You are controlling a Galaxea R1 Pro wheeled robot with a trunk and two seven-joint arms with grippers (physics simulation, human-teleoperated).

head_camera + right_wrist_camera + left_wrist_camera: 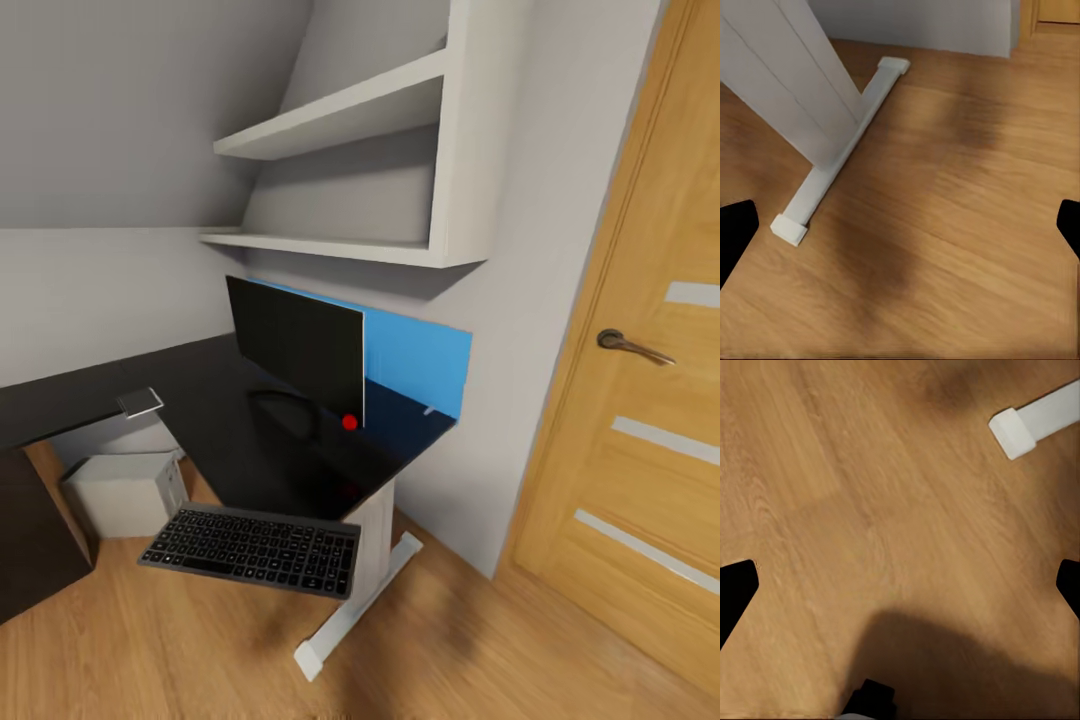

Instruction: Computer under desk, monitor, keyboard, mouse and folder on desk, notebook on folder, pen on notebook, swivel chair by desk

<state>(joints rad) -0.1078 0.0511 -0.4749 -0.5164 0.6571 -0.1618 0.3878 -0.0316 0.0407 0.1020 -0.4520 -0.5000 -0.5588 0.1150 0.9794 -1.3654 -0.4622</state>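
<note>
The desk (290, 470) has a glossy black top and a blue back panel (420, 365). On it stands the black monitor (297, 345), and a small grey notebook (140, 402) lies near its left part. The dark keyboard (252, 549) lies at the desk's front edge, jutting out over the wooden floor in front of the white leg (372, 545). The light grey computer (125, 492) sits under the desk. My left gripper (900, 585) is open above bare floor near the white desk foot (1031, 421). My right gripper (900, 225) is open over the floor beside the desk leg (787, 82).
White wall shelves (340, 110) hang above the desk. A wooden door (640, 400) with a handle (630, 346) stands at the right. A dark cabinet (30, 540) stands at the left edge. A small red dot (349, 422) shows by the monitor's corner.
</note>
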